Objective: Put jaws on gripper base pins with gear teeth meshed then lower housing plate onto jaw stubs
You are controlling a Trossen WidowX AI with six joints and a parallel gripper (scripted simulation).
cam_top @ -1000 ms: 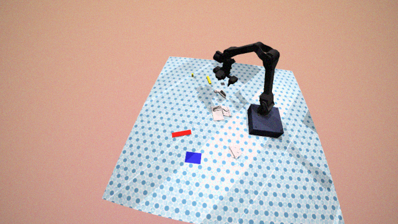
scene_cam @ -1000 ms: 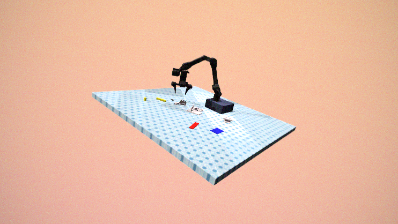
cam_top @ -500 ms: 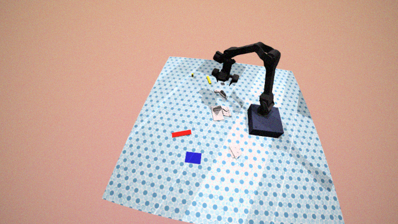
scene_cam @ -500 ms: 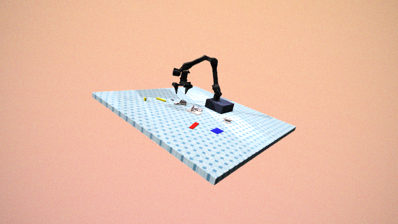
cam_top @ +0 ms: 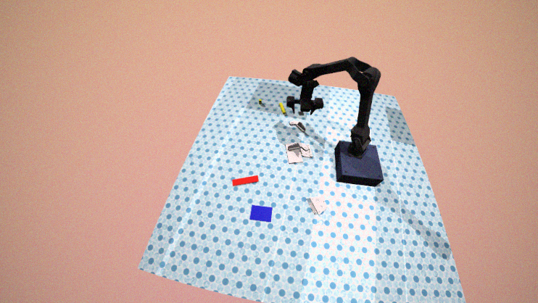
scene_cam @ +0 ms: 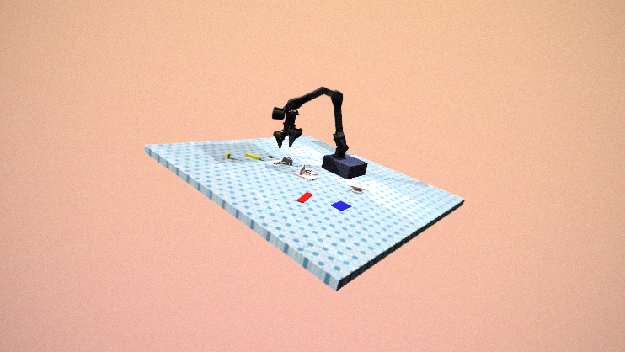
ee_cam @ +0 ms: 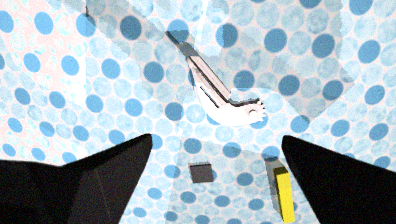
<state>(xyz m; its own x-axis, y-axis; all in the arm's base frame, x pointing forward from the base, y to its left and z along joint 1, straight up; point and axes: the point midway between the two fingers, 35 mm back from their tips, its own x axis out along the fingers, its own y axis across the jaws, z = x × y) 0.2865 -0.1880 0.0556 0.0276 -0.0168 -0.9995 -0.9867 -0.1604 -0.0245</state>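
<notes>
My gripper is open and empty, pointing down above the far part of the table. A loose white jaw lies on the table near it; its toothed end shows in the wrist view. The white gripper base lies nearer the table's middle. A second jaw seems to be at the base, but its fit on a pin is too small to tell. The white housing plate lies apart, toward the front, in the top view.
A yellow bar and a small dark square lie near the gripper. A small yellow block, a red bar and a blue square lie farther off.
</notes>
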